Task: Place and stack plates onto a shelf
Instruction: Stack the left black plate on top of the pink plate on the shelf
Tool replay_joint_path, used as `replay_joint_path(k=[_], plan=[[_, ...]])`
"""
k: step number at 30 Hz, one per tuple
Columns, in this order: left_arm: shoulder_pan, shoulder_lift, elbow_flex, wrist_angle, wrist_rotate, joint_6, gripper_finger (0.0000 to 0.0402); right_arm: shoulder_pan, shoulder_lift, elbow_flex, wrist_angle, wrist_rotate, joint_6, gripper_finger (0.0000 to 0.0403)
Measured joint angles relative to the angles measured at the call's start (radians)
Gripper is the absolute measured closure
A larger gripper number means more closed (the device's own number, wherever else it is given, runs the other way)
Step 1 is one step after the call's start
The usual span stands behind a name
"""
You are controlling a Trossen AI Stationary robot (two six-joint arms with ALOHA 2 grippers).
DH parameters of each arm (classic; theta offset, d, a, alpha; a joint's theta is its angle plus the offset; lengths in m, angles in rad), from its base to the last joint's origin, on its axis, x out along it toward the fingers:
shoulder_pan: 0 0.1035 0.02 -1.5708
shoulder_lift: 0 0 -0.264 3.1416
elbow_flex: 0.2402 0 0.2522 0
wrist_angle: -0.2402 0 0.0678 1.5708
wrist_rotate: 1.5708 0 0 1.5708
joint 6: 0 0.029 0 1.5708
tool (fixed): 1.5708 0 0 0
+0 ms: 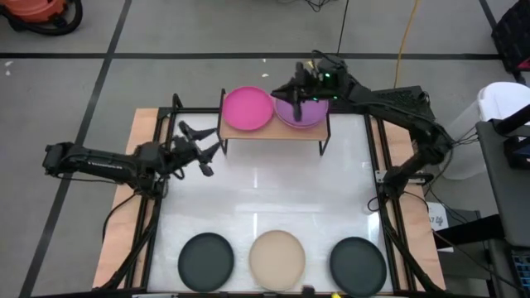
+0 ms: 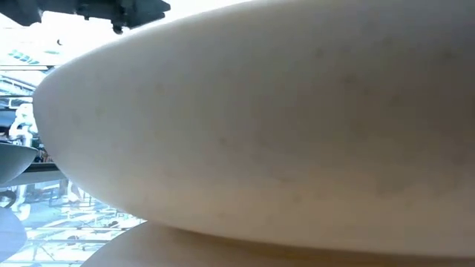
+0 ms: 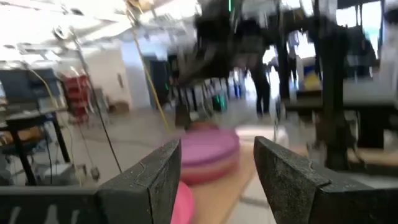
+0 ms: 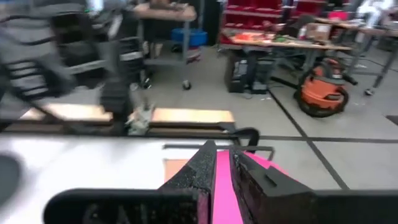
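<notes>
The shelf (image 1: 273,133) stands at the table's far side. On it lie a magenta plate (image 1: 247,108) at the left and a purple-topped stack (image 1: 306,116) at the right. My right gripper (image 1: 296,101) hangs over the stack's far part; in its wrist view the right gripper (image 4: 224,154) is shut on nothing, with the magenta plate beyond. My left gripper (image 1: 210,152) is open and empty, just off the shelf's left end. Through the left gripper (image 3: 217,146) the stack (image 3: 208,155) shows ahead. Two black plates (image 1: 206,261) (image 1: 358,263) and a beige plate (image 1: 277,259) rest flat on the table. My right gripper holds nothing between its two fingers, pointing nearly level to the left above the plates. Magenta surface (image 4: 268,167) shows beside one finger. This is the magenta plate lying at the shelf's left.
The three loose plates line the table's near edge, and the beige plate (image 2: 260,126) fills the low view. White tabletop (image 1: 265,194) lies between them and the shelf. Black frame rails (image 1: 383,178) run along both sides. A cluttered room lies beyond the table.
</notes>
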Motion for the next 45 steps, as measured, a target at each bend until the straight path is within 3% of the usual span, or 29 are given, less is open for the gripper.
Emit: replay_joint_path(k=[6, 11, 15, 22, 28, 34, 45], plan=[[-0.021, 0.165, 0.160, -0.229, 0.009, -0.053, 0.0195, 0.101, -0.218, -0.116, -0.161, 0.000, -0.082, 0.0371], [-0.053, 0.305, 0.285, -0.381, 0.115, -0.085, 0.0195, 0.217, -0.439, -0.325, -0.164, 0.060, -0.085, 0.0371], [-0.081, 0.386, 0.391, -0.599, 0.205, -0.127, 0.0195, 0.319, -0.613, -0.518, -0.109, 0.175, -0.052, 0.0371], [-0.121, 0.497, 0.546, -0.979, 0.372, -0.303, 0.0195, 0.462, -0.838, -0.862, 0.126, 0.270, 0.069, 0.0371], [-0.151, 0.556, 0.560, -1.087, 0.490, -0.414, 0.0195, 0.515, -0.894, -1.054, 0.303, 0.347, 0.071, 0.0371], [-0.167, 0.612, 0.560, -1.194, 0.538, -0.477, 0.0195, 0.522, -0.894, -1.123, 0.410, 0.347, 0.088, 0.0363], [-0.226, 0.681, 0.561, -1.290, 0.662, -0.543, 0.0195, 0.522, -0.894, -1.124, 0.395, 0.343, 0.100, 0.0255]])
